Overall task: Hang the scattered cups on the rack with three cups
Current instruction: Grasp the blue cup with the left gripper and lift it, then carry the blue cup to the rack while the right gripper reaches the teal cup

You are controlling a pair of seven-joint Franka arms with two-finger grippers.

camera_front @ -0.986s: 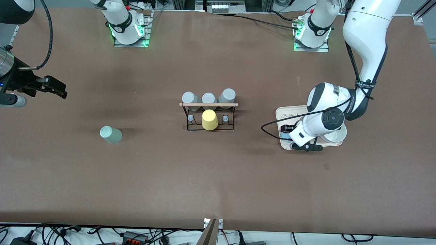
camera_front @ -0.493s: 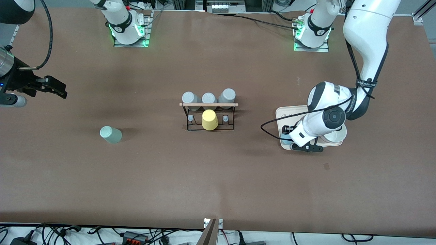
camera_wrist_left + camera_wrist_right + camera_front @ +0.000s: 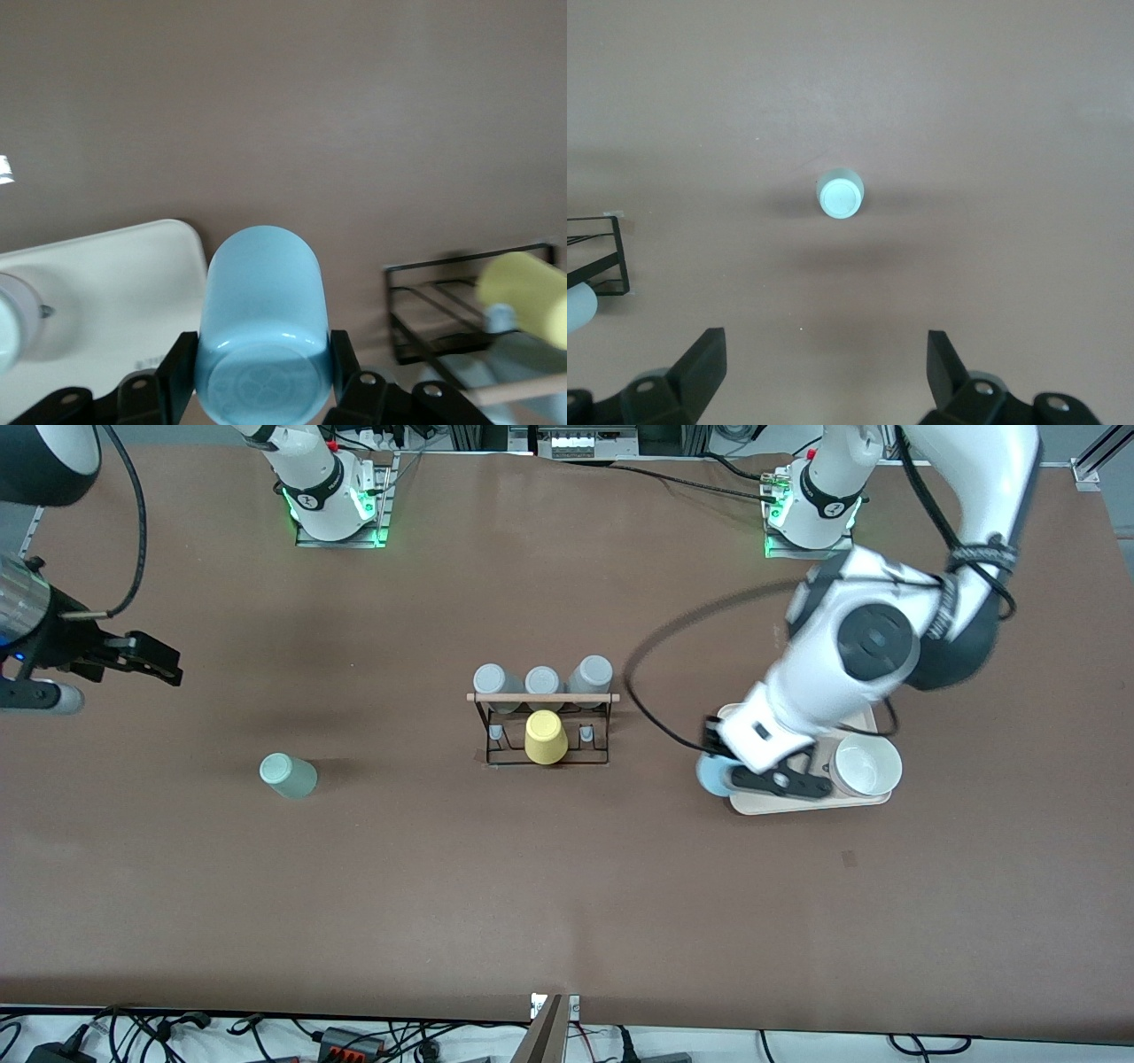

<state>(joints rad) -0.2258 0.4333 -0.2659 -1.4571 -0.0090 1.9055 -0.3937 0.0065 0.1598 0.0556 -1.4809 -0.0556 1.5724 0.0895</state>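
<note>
My left gripper (image 3: pixel 725 772) is shut on the light blue cup (image 3: pixel 710 776) and holds it in the air over the edge of the cream tray (image 3: pixel 811 804). In the left wrist view the blue cup (image 3: pixel 261 319) sits base-first between the fingers (image 3: pixel 176 370). The black wire rack (image 3: pixel 542 731) with its wooden rod (image 3: pixel 542 698) stands mid-table. The pale mint cup (image 3: pixel 288 776) lies toward the right arm's end. My right gripper (image 3: pixel 151 660) hovers open and empty over bare table; the mint cup (image 3: pixel 839 195) shows ahead of it (image 3: pixel 825 365).
The rack carries three grey cups (image 3: pixel 543 682) on the side toward the robots and a yellow cup (image 3: pixel 545 737) on its camera side. A white bowl (image 3: pixel 866 769) sits on the tray. The rack (image 3: pixel 461 301) and yellow cup (image 3: pixel 524 297) show in the left wrist view.
My left arm has risen off the tray with the blue cup and swung a little toward the rack. My right gripper has shifted only slightly.
</note>
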